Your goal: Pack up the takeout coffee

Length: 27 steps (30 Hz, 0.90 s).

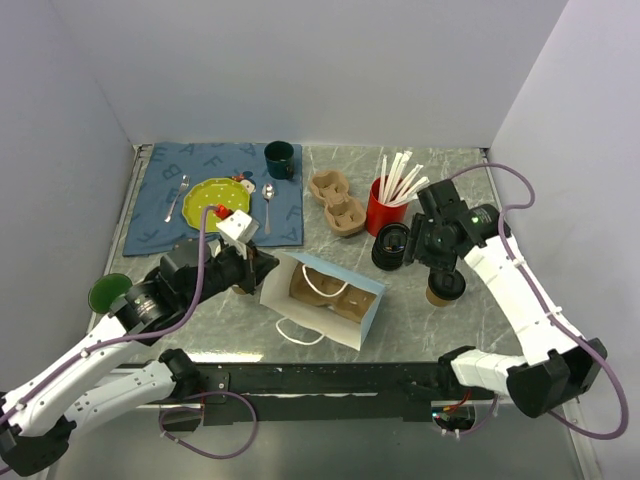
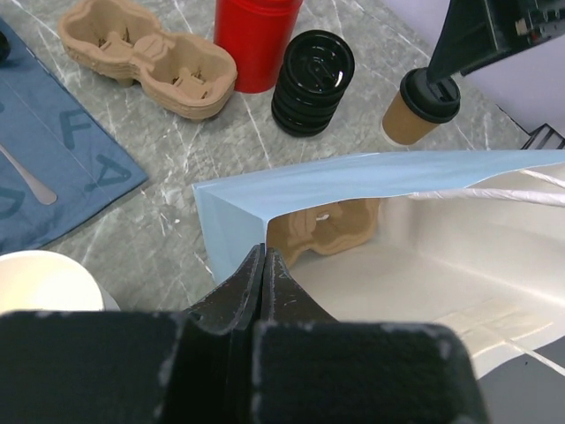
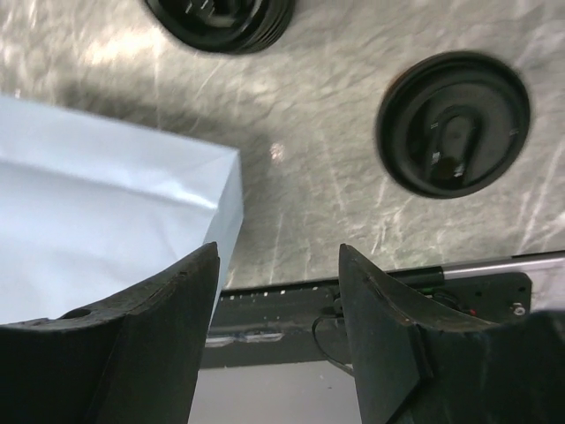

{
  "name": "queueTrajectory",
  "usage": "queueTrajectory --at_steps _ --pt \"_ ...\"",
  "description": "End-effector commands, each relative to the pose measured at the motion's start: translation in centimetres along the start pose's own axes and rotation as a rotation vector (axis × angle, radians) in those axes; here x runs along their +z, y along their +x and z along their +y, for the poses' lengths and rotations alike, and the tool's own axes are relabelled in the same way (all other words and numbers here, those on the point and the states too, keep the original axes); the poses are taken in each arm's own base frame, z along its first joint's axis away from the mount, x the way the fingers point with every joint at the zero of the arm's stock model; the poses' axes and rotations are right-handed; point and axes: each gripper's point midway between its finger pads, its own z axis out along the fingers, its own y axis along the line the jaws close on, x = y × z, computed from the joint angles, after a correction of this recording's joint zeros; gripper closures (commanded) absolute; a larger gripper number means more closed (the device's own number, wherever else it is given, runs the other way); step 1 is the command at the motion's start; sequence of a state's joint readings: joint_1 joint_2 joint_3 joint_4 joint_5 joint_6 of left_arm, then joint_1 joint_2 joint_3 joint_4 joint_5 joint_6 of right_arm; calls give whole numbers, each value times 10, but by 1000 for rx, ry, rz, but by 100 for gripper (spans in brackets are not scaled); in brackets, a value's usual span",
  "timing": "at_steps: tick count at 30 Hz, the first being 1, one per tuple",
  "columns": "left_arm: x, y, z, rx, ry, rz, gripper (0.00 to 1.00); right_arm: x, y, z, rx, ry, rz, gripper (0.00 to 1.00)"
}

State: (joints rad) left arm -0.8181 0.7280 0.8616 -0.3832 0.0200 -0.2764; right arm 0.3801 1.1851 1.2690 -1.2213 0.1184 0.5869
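Observation:
The takeout coffee (image 1: pixel 445 287), a brown paper cup with a black lid, stands upright on the marble to the right of the bag. In the right wrist view its lid (image 3: pixel 453 124) lies beyond and to the right of the jaws. My right gripper (image 1: pixel 440 262) hovers just above it, open (image 3: pixel 278 256), with nothing between its fingers. The light blue paper bag (image 1: pixel 325 298) stands upright, mouth up. A brown cup carrier (image 2: pixel 331 225) sits inside it. My left gripper (image 2: pixel 263 252) is shut on the bag's rim (image 1: pixel 262 268).
A stack of black lids (image 1: pixel 390 245) stands left of the coffee, a red cup of straws (image 1: pixel 383 205) behind it, spare carriers (image 1: pixel 338 200) further left. A blue placemat (image 1: pixel 160 205) holds a plate, cutlery and a green mug (image 1: pixel 280 158). A white-lined cup (image 2: pixel 44 281) is by my left gripper.

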Motion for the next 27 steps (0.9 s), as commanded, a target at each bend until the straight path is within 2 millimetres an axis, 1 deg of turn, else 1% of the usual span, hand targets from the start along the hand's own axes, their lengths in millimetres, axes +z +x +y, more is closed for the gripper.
queueTrajectory --at_steps 1,2,3,6,7,9,10,13,14,16,17,18,19,21,23,25,27 --pt "-10 -24 -5 -17 0 -50 99 -3 -28 -24 89 106 -37 36" --pt "-11 -24 -6 -30 -1 -46 99 -1 -30 -29 98 116 -32 36" --pt "-13 -24 -6 -38 -2 -42 99 3 -35 -42 147 140 -19 36" --pt "-16 -27 -8 -63 -3 -36 99 13 -38 -55 180 142 25 32" --pt "-17 -25 -9 -66 -2 -23 99 14 -40 -66 205 162 28 30" --pt "-19 -25 -12 -81 8 -13 99 19 -41 -73 215 179 36 27" --pt "-21 -25 -13 -92 9 -5 99 24 -40 -79 220 188 46 24" --pt "-24 -26 -18 -126 25 5 99 34 -33 -85 204 212 85 22" --pt "-24 -23 -18 -132 28 21 99 37 -36 -94 233 228 78 22" --pt "-25 -24 -19 -149 28 26 99 43 -31 -97 227 225 97 20" --pt "-26 -22 -19 -153 27 34 99 45 -33 -99 232 220 93 19" --pt "-26 -21 -19 -154 24 33 99 48 -31 -99 217 211 99 13" --pt "-27 -21 -18 -153 20 30 99 52 -26 -100 215 203 114 10" --pt "-27 -23 -18 -152 20 20 99 61 -25 -101 222 181 127 6" --pt "-26 -23 -18 -156 20 20 99 68 -19 -100 218 160 150 4" --pt "-25 -23 -18 -157 19 27 99 73 -20 -98 194 133 138 5" --pt "-24 -22 -17 -157 14 33 99 74 -23 -99 175 125 115 5"
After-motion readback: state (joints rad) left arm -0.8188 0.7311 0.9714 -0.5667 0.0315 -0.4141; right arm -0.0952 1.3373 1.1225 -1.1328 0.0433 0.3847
